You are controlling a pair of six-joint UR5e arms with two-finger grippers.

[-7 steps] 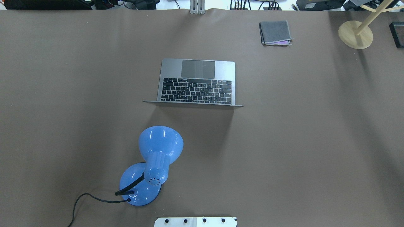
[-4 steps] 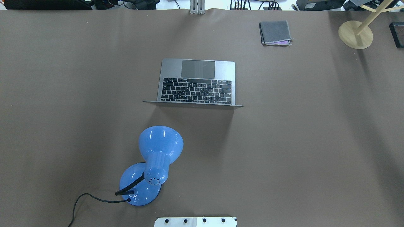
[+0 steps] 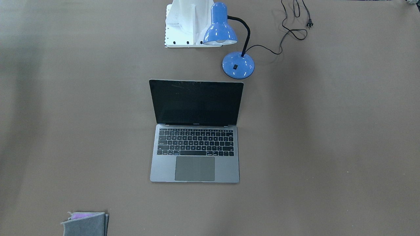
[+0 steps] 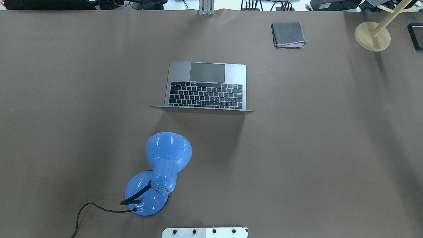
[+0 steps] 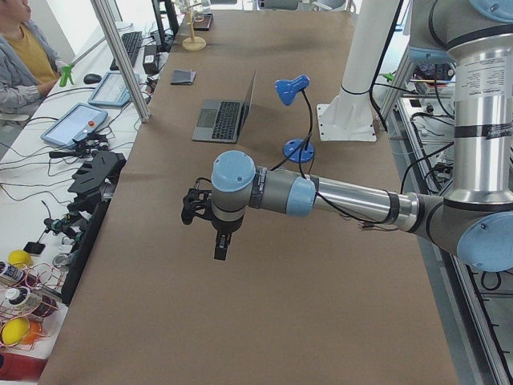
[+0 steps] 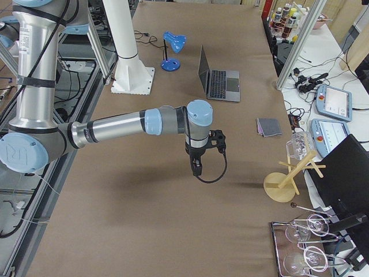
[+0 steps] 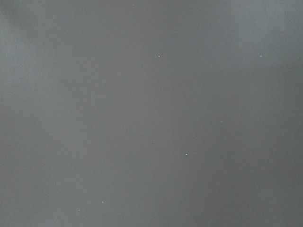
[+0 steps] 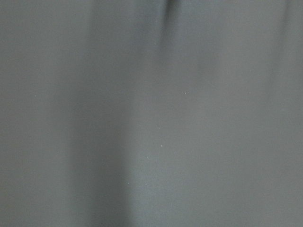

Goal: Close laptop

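The laptop (image 4: pixel 206 84) stands open in the middle of the brown table, its lid upright and its screen (image 3: pixel 196 102) dark. It also shows in the side views (image 5: pixel 224 120) (image 6: pixel 219 81). My left gripper (image 5: pixel 220 245) hangs over the table far from the laptop, toward the table's left end. My right gripper (image 6: pixel 197 167) hangs likewise toward the right end. Both show only in the side views, so I cannot tell whether they are open or shut. Both wrist views show only bare table cover.
A blue desk lamp (image 4: pixel 168 150) stands on the robot's side of the laptop, close behind its lid, its cord (image 3: pixel 288 29) trailing off. A folded grey cloth (image 4: pixel 288 34) and a wooden stand (image 4: pixel 372 35) sit at the far right.
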